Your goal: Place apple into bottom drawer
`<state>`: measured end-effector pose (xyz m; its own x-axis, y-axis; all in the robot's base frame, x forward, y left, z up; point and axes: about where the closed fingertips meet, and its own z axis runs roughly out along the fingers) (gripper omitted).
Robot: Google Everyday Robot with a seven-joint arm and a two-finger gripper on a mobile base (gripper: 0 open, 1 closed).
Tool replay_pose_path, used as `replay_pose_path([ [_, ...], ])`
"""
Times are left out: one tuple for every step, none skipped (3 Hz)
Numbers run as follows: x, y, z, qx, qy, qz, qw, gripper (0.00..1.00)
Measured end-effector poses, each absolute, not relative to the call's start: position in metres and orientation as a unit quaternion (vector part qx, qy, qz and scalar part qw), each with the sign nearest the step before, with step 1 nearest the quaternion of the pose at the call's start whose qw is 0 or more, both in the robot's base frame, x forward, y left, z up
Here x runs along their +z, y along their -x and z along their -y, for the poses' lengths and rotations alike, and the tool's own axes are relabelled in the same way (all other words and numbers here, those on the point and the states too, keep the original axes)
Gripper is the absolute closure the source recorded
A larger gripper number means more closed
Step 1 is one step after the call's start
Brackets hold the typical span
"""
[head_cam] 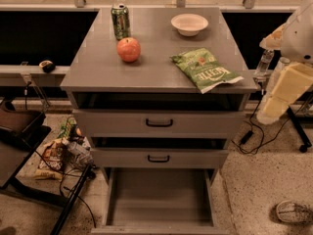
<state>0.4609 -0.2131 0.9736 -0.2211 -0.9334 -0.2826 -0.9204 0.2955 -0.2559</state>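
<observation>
The apple [128, 49] is red-orange and sits on the grey cabinet top [156, 72], left of centre, just in front of the green soda can [120, 21]. The bottom drawer [159, 199] is pulled out towards me and its flat grey floor is bare. My gripper [262, 70] hangs at the cabinet's right edge, well above the top, on the white arm [288, 82]. It is well to the right of the apple and holds nothing that I can see.
A white bowl [189, 24] stands at the back right of the top. A green chip bag [205, 70] lies at the front right. The two upper drawers [159, 124] are closed. Cables and clutter [63, 151] lie on the floor at left, a shoe [293, 212] at right.
</observation>
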Motion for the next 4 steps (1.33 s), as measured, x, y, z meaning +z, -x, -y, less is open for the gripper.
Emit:
replay_pose_path([
  [0.959,-0.517,0.191,0.026,0.578,-0.774,0.259,0.0],
  [0.953,-0.556,0.169,0.043,0.592,-0.741,0.314,0.0],
  [0.956,-0.592,0.155,0.049,0.593,-0.718,0.36,0.0],
  [0.955,-0.595,0.155,0.048,0.592,-0.718,0.363,0.0],
])
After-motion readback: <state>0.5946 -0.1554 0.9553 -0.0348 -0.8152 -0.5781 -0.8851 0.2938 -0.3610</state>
